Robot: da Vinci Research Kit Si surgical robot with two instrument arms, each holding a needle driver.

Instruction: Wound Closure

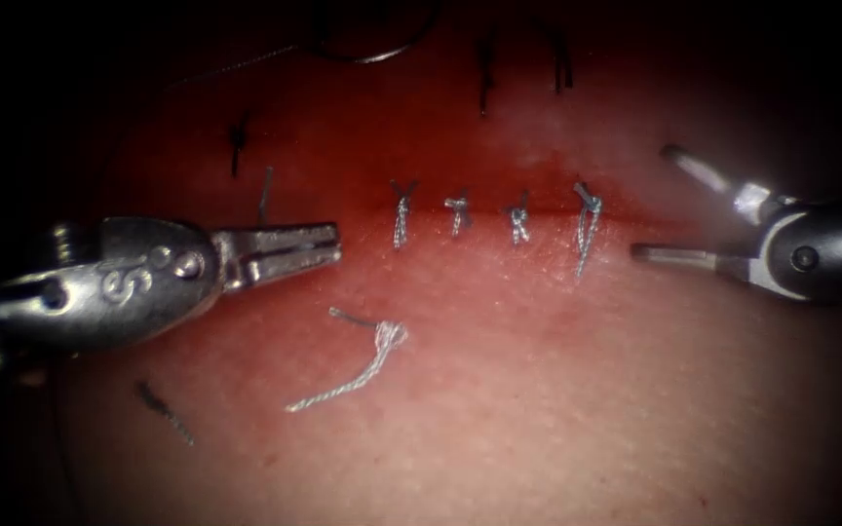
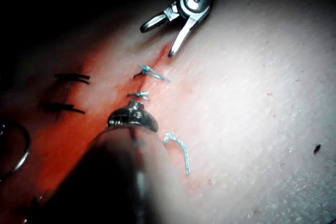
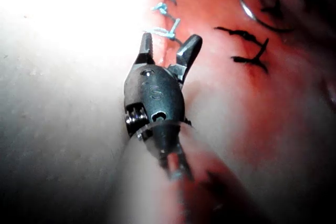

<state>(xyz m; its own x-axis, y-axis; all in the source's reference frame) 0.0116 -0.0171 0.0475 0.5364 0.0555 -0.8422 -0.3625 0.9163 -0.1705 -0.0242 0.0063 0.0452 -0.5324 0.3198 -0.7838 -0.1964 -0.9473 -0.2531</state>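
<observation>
**4 stitches in, both tools empty, needle parked at the back**

Endoscope view: the tissue [image 1: 557, 390] has its cut [image 1: 499, 209] running sideways across the middle w/ four knotted stitches [image 1: 459, 212] over it, light-coloured thread, tails hanging toward the near side. The rightmost stitch [image 1: 587, 219] has the longest tail.

Left end effector [image 1: 328, 245] comes in from the left, level w/ the cut and just off its left end. Jaws narrow, only a thin slit between them, nothing held as far as I can see. It sits apart from the nearest stitch.

Right end effector [image 1: 660, 200] is at the right end of the cut, jaws spread wide in a V, one finger pointing up-left, the other lying flat toward the cut. Holding nothing. Right wrist view shows the same thing: both jaws splayed, tips near the closest stitch [image 3: 167, 33] but I can't tell if they touch it.

Needle [image 1: 372, 49] is loose on the tissue at the far side, well apart from both tools, a dark curve w/ dark thread [image 1: 236, 68] trailing off to the left. Not in either tool; can't tell if its tip is in the tissue. It also shows as a shiny arc in the right wrist view [image 3: 252, 17].

A cut end of light thread [image 1: 363, 365] lies on the near side, below the left tool's tip, frayed at one end. Few short dark thread bits [image 1: 163, 409] are scattered round too. Red fluid [image 1: 343, 146] tints the tissue around the cut, mostly the far side.
</observation>
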